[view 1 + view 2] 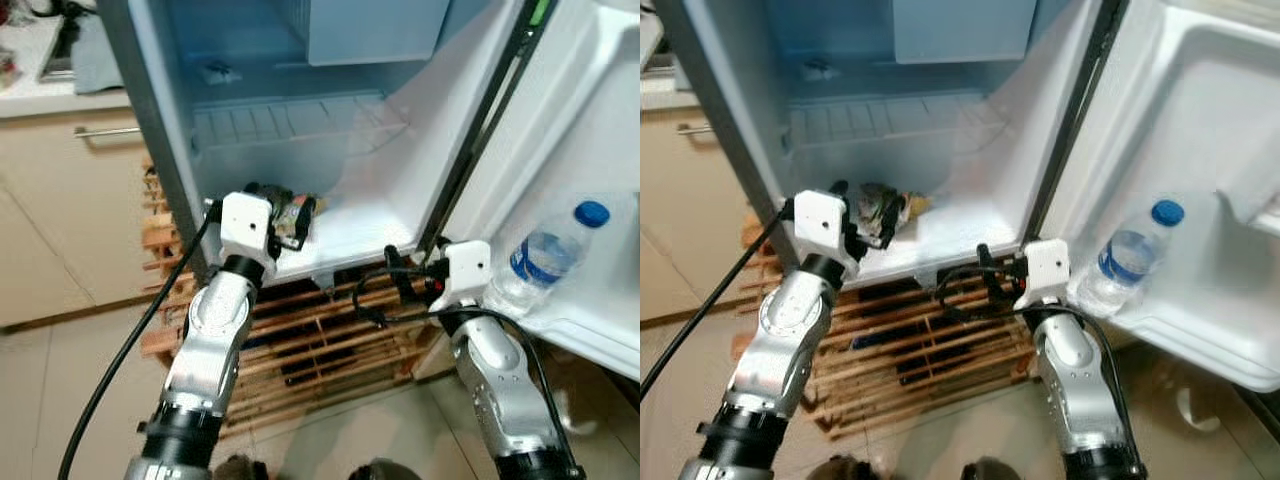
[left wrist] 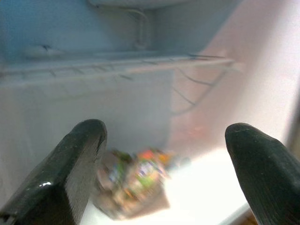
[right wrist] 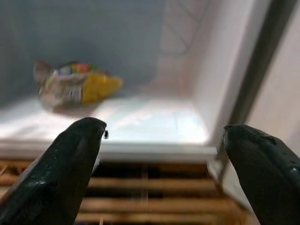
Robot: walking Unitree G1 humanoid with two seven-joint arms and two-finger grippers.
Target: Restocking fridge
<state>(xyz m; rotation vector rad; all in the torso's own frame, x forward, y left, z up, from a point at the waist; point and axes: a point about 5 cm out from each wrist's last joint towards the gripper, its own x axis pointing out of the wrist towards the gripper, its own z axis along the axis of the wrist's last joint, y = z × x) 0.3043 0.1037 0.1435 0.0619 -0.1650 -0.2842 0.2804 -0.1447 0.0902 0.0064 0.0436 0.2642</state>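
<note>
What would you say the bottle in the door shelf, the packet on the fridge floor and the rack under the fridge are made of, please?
The bottle looks like clear thin plastic: see-through body, blue cap and label. The packet seems to be a glossy printed film or foil pouch, crinkled and multicoloured, though blur leaves this open. The rack appears to be unfinished light wood, in parallel slats.
</note>
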